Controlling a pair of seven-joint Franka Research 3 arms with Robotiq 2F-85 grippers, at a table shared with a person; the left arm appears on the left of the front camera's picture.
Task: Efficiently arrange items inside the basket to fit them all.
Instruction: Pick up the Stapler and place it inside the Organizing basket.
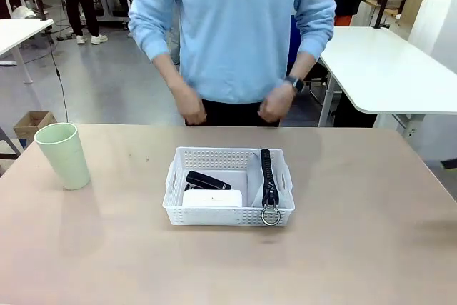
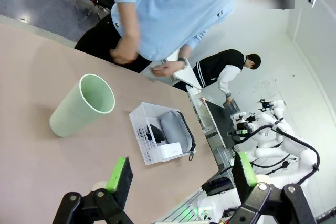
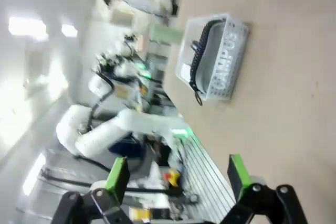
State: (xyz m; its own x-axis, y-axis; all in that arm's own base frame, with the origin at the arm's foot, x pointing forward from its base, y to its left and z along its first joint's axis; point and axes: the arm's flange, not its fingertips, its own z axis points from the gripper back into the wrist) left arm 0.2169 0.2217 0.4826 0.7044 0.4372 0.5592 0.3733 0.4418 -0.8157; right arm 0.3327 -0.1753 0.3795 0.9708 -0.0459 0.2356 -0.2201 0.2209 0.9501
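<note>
cup stood left of the basket, so we judged our left gripper, spread like the right gripper, should fetch it.

Basket: white plastic, perforated walls, smooth with a faint sheen; lay ahead of the left gripper.
Pouch: grey cloth, matt, finely textured; letters on the basket's side faced the right gripper.
Zipper: black, ribbed, slightly glossy.
Ring: metal, shiny.
Box: white, smooth, plastic-looking, low gloss.
Black object: smooth, semi-gloss; material could not be told.
Cup: pale green, smooth, matt, plastic-looking; ahead and left of the left gripper.
Table: beige, smooth, matt with soft reflections.
Pads: green, matt, rubbery-looking, on black matt fingers.
</note>
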